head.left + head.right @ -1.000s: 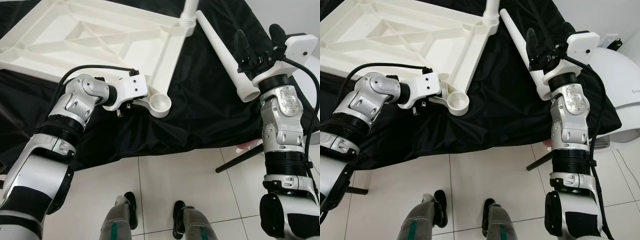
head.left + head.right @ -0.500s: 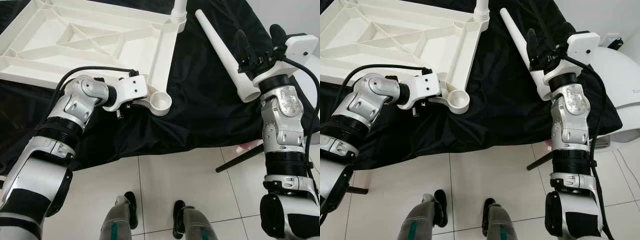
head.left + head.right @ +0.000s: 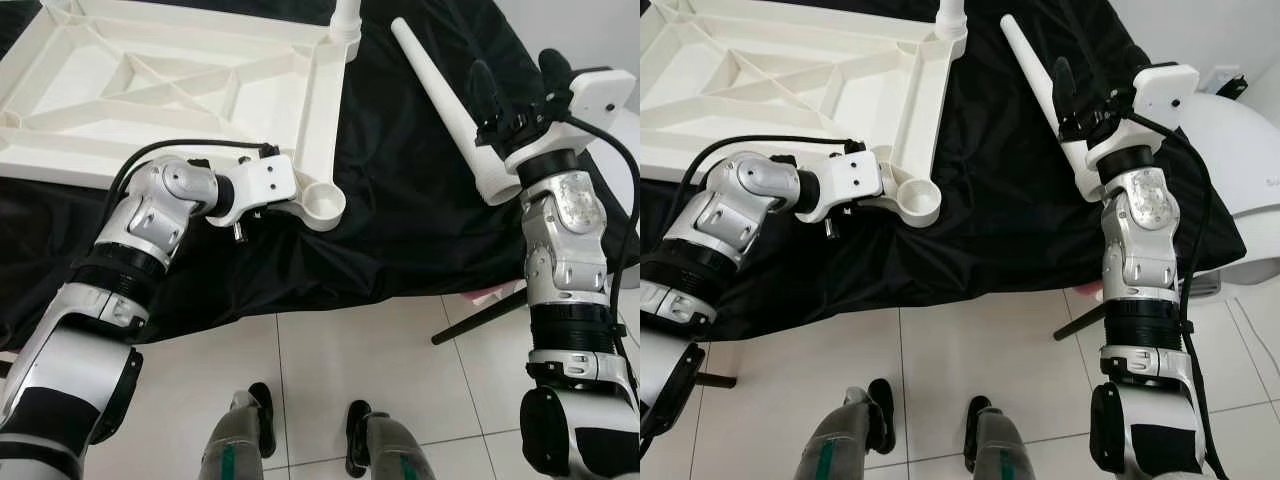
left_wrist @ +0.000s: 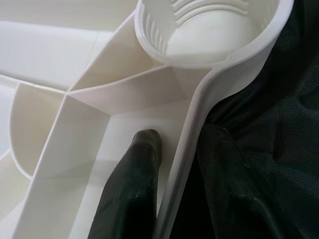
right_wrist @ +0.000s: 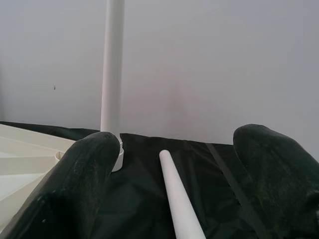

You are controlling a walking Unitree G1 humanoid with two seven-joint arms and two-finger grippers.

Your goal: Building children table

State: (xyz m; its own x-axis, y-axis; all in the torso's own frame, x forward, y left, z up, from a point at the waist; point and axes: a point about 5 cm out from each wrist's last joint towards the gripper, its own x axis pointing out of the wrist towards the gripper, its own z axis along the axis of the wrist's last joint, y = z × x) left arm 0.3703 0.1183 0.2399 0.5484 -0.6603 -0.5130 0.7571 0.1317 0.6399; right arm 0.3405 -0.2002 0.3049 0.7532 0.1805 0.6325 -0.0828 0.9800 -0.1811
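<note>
Tabletop (image 3: 200, 90) slid leftward over black cloth (image 3: 400, 200); left jaws on rim, right jaws apart.

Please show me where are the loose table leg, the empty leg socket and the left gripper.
loose table leg (image 3: 440, 92), left eye view, middle of shaft
empty leg socket (image 3: 323, 204), left eye view, round rim
left gripper (image 4: 179, 149), left wrist view, between fingertips

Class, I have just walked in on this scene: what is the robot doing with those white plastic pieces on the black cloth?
The robot is assembling a white plastic table top, lying upside down on a black cloth. Its left gripper pinches the frame's rim beside a round corner socket. One white leg already stands in the far corner socket. The right gripper is open above a loose white tapered leg lying on the cloth, not yet gripping it.
</note>
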